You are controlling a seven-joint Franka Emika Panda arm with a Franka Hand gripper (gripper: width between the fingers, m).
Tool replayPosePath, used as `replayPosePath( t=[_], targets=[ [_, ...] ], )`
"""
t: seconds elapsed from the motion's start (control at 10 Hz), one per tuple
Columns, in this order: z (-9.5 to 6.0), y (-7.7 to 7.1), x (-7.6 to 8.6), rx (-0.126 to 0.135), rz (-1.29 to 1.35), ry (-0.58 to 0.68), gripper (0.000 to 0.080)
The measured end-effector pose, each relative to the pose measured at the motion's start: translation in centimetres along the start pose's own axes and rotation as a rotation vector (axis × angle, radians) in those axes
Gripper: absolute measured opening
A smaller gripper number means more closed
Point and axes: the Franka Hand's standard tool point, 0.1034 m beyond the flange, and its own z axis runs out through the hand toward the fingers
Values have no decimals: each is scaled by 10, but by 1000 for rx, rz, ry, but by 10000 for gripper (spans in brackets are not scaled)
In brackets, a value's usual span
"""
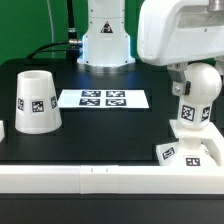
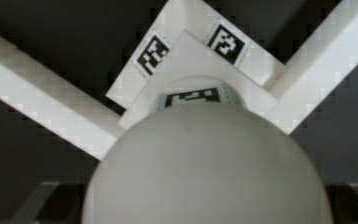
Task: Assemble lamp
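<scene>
The white bulb (image 1: pixel 197 102) stands upright on the low square base (image 1: pixel 190 153) at the exterior view's front right. My gripper (image 1: pixel 198 84) comes down over the bulb's ball head, with dark fingers on either side of it, shut on it. In the wrist view the ball head (image 2: pixel 202 150) fills the space between my gripper's (image 2: pixel 197 203) fingers. Two dark fingers show at the edges. The tagged base (image 2: pixel 188 48) lies beyond the head. The cone shade (image 1: pixel 37 101) stands alone at the exterior view's left.
The marker board (image 1: pixel 103 98) lies flat at the middle back. A white rail (image 1: pixel 90 178) runs along the table's front edge, and the base sits in its right corner (image 2: pixel 51 85). The robot's pedestal (image 1: pixel 106 40) stands at the back.
</scene>
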Motion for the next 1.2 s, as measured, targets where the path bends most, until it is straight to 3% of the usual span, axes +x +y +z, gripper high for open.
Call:
replayPosePath(
  t=[0.5, 1.0, 1.2],
  targets=[
    [0, 2, -1, 3, 333, 2, 579],
    [2, 10, -4, 57, 863, 21, 579],
    [3, 8, -4, 63, 1059, 10, 579]
  ],
)
